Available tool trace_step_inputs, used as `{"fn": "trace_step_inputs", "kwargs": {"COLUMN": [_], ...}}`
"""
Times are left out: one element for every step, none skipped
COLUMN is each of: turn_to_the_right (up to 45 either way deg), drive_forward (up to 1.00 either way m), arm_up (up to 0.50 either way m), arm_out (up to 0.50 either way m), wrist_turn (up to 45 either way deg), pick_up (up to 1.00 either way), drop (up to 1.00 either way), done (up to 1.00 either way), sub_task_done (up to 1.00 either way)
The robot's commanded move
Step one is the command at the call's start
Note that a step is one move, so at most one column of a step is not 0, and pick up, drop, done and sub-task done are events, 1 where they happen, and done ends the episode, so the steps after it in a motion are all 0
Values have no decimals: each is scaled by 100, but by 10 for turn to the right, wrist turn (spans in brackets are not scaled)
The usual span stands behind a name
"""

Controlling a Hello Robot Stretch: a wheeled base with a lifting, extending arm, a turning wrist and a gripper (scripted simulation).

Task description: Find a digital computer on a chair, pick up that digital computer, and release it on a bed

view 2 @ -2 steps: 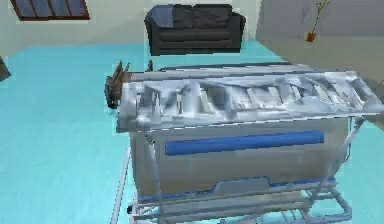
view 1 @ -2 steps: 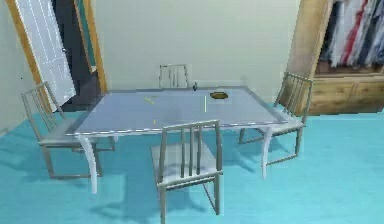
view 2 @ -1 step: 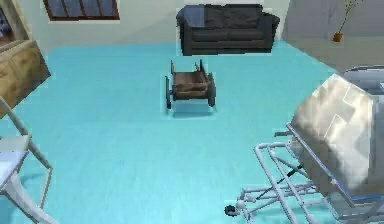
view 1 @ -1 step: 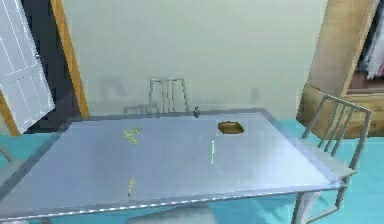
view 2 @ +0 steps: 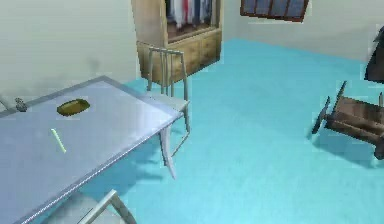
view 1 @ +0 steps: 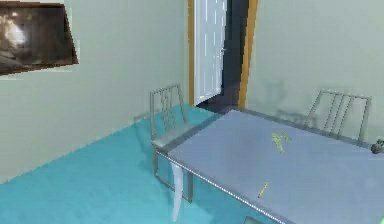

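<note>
Searching: I can't place the digital computer yet, nor tell the jaws' state. The chair (view 2: 168, 78) at the tabletop's (view 2: 120, 120) end looks bare-seated; I'd turn slowly, checking each seat around that tabletop.

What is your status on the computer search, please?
Grey table close ahead, in the way. Chair at its end, second chair at far side. Wardrobe on the arm side.
</note>
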Motion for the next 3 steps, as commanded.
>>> {"fn": "trace_step_inputs", "kwargs": {"turn_to_the_right": [-450,-450,0], "drive_forward": [0,0,100], "arm_up": [0,0,0], "arm_out": [0,0,0], "wrist_turn": [0,0,0], "pick_up": [0,0,0], "drop": [0,0,0], "done": [0,0,0], "sub_task_done": [0,0,0]}}
